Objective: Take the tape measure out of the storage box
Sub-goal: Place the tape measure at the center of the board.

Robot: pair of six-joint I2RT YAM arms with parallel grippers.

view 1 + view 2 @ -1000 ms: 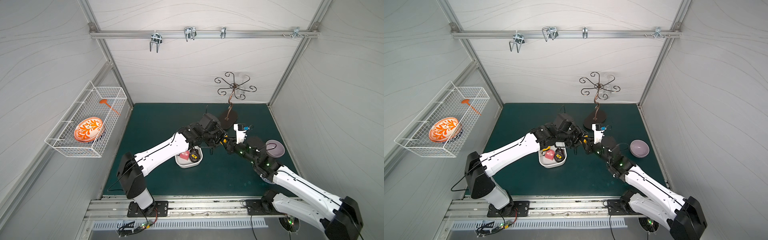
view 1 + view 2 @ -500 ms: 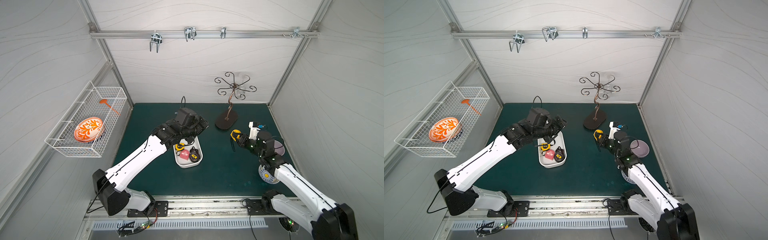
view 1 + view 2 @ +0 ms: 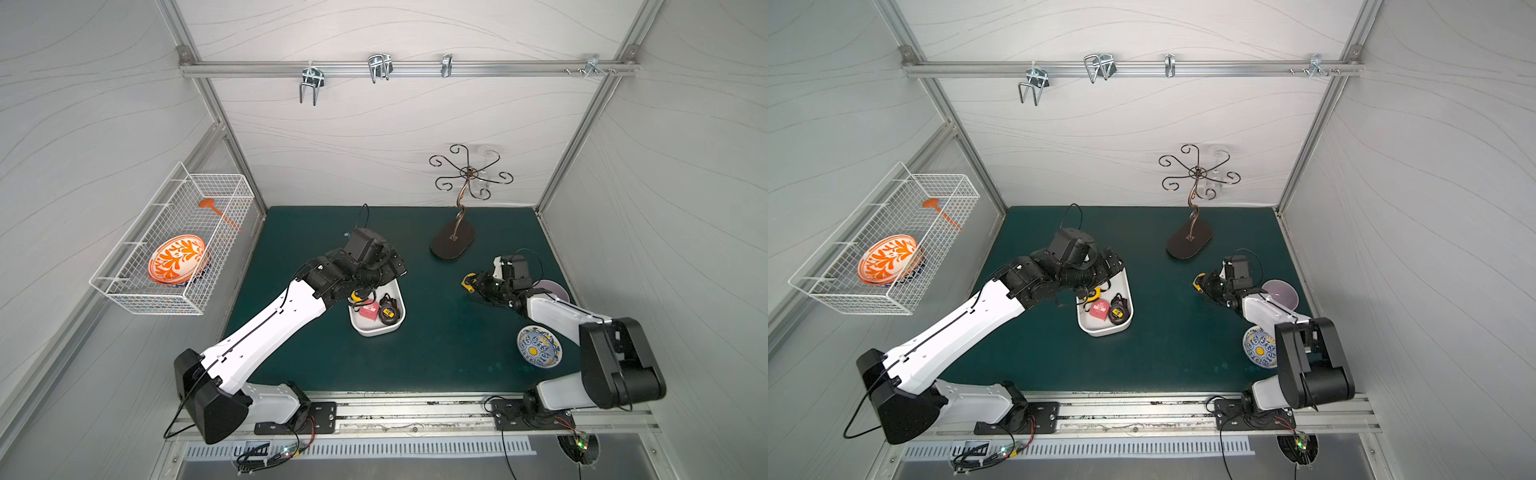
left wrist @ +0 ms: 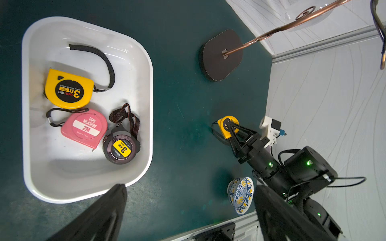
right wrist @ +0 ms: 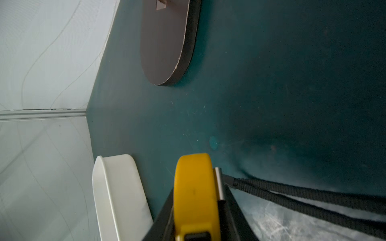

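White wave-patterned panels on an aluminium frame close in a dark green mat (image 3: 436, 340). Near the middle of the mat lies the storage box (image 4: 79, 167), a white, smooth plastic tub with rounded corners and low walls.

Three tape measures lie flat inside it, bunched toward one end:
- a yellow D-shaped tape measure (image 4: 69, 89) with a black round label and a black wrist strap
- a pink tape measure (image 4: 85, 127) marked 2M, just beside the yellow one
- a round black tape measure (image 4: 121, 147) with a yellow label, touching the pink one's corner

The rest of the tub floor is bare.

A fourth one, a small yellow tape measure (image 4: 226, 126), is out of the box. The right gripper (image 3: 471, 284) pinches it by its flat sides, well to the right of the tub and near the dark oval base of a copper hook stand (image 3: 452, 244). It sits low at the mat, though whether it touches cannot be told. Its black strap trails over the mat.

The left gripper (image 4: 191, 188) hangs over the far end of the box with its jaws spread wide and nothing between them.

A white wire-mesh basket (image 3: 137, 291) on the left wall holds an orange-and-white patterned plate (image 3: 176, 258) and an orange long-handled utensil (image 3: 216, 210). By the right arm stand an empty blue-and-yellow patterned bowl (image 3: 539, 346) and an empty lilac bowl (image 3: 1281, 293).
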